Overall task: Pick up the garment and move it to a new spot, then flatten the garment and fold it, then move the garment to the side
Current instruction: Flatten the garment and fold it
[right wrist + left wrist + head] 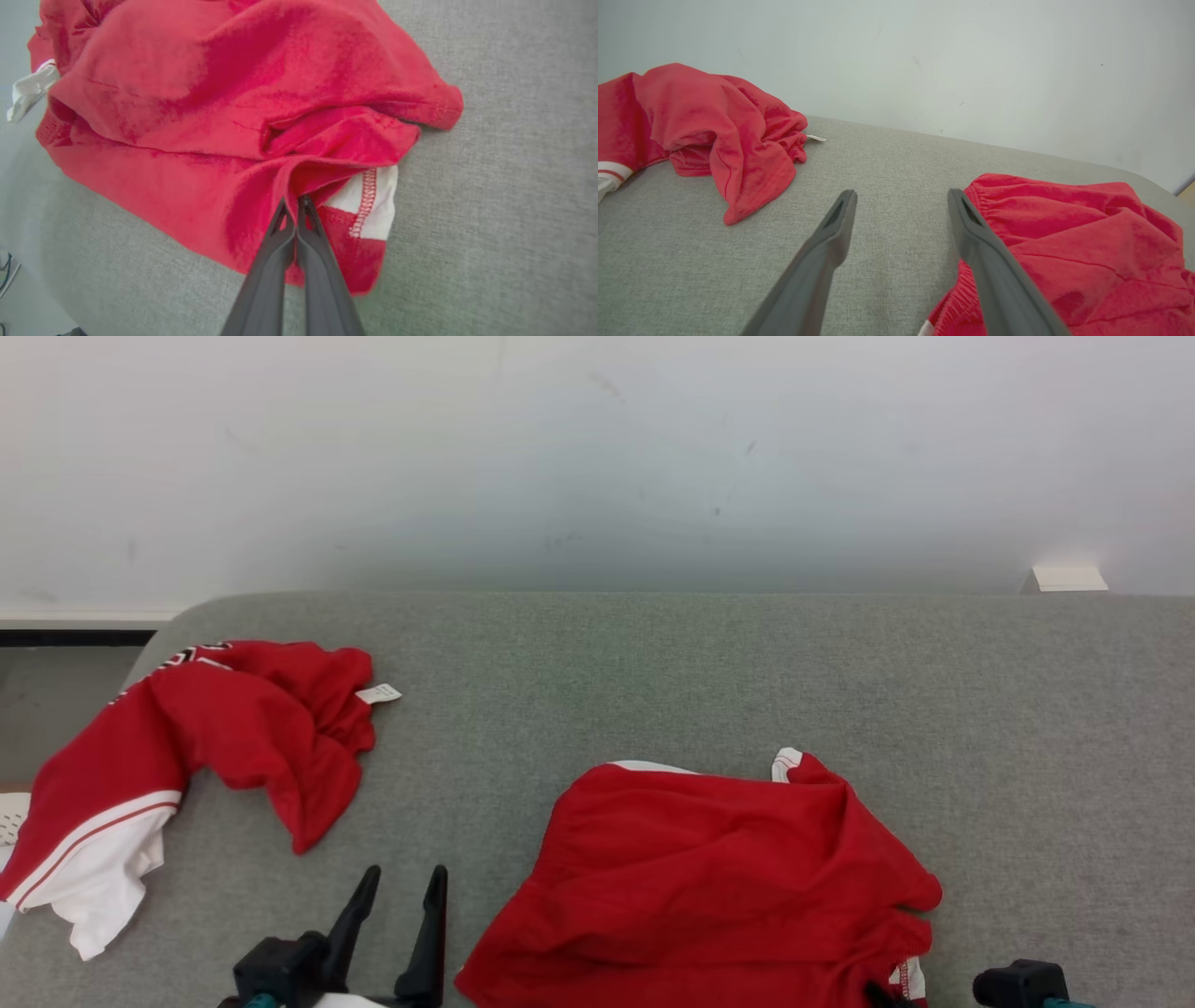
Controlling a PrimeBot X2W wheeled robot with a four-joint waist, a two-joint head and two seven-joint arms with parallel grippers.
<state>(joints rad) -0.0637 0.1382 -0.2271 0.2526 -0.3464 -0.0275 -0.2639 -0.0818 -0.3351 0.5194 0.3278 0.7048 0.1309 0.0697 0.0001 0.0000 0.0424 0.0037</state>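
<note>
The garment [709, 877] is a crumpled red piece with white trim, lying near the front of the grey padded table [653, 663]. In the right wrist view, a raised fold of the garment [210, 93], close to a white stitched patch, is pinched in my right gripper [293, 203]. In the head view my right gripper [882, 997] sits at the garment's lower right corner, mostly hidden. My left gripper [404, 875] stands open just left of the garment with nothing between its fingers. In the left wrist view, my left gripper's [902, 193] right finger lies beside the elastic edge of the garment [1087, 242].
A second red garment [233, 728] with a white hem and a small tag lies bunched at the table's left edge, also in the left wrist view [714, 116]. A white wall stands behind the table. A small white box [1069, 579] sits at the far right.
</note>
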